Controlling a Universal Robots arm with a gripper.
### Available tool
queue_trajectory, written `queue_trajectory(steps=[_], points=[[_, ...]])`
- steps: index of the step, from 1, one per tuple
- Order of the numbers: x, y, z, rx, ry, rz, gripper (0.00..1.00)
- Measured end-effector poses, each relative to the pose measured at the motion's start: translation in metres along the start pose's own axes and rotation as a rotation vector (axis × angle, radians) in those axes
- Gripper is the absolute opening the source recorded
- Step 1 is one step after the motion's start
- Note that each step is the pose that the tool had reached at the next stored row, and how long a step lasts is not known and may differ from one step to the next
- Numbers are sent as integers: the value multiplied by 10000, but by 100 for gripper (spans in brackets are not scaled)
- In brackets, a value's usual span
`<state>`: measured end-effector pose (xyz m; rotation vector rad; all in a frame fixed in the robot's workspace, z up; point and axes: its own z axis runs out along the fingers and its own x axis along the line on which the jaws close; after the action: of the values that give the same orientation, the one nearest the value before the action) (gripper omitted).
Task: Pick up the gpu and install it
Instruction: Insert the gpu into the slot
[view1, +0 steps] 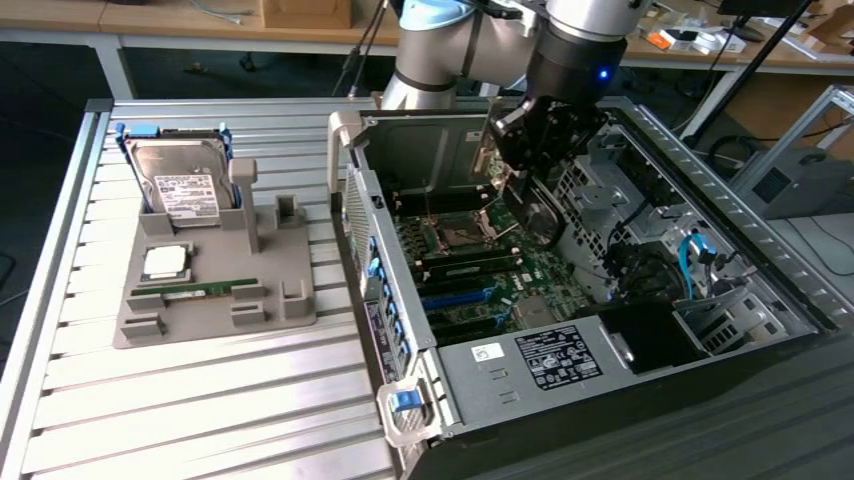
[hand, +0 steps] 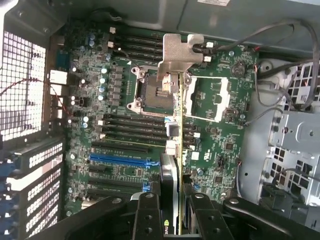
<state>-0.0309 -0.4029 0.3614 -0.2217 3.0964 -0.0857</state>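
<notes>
My gripper (view1: 531, 150) hangs inside the open computer case (view1: 400, 400), above the green motherboard (view1: 497, 268). It is shut on the gpu (view1: 518, 205), a thin dark card that hangs down from the fingers toward the board. In the wrist view the gpu (hand: 176, 150) runs edge-on away from the gripper (hand: 172, 212), with its silver bracket (hand: 177, 52) at the far end. Black fingers (hand: 147, 212) press on both sides of the card. The card floats over the motherboard (hand: 125, 90), apart from the blue slot (hand: 120, 161) and the black slots beside it.
On the exterior view's left a grey holder (view1: 214, 320) carries a silver hard drive (view1: 180, 185), a processor chip (view1: 166, 262) and a green memory stick (view1: 196, 288). Case walls, drive cages (view1: 627, 180), cables (view1: 694, 265) and the power supply (view1: 561, 355) hem in the board.
</notes>
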Motion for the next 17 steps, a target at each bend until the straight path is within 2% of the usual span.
queue_trajectory(steps=[17], points=[[0, 0, 2, -41, -73, -1253, 27]])
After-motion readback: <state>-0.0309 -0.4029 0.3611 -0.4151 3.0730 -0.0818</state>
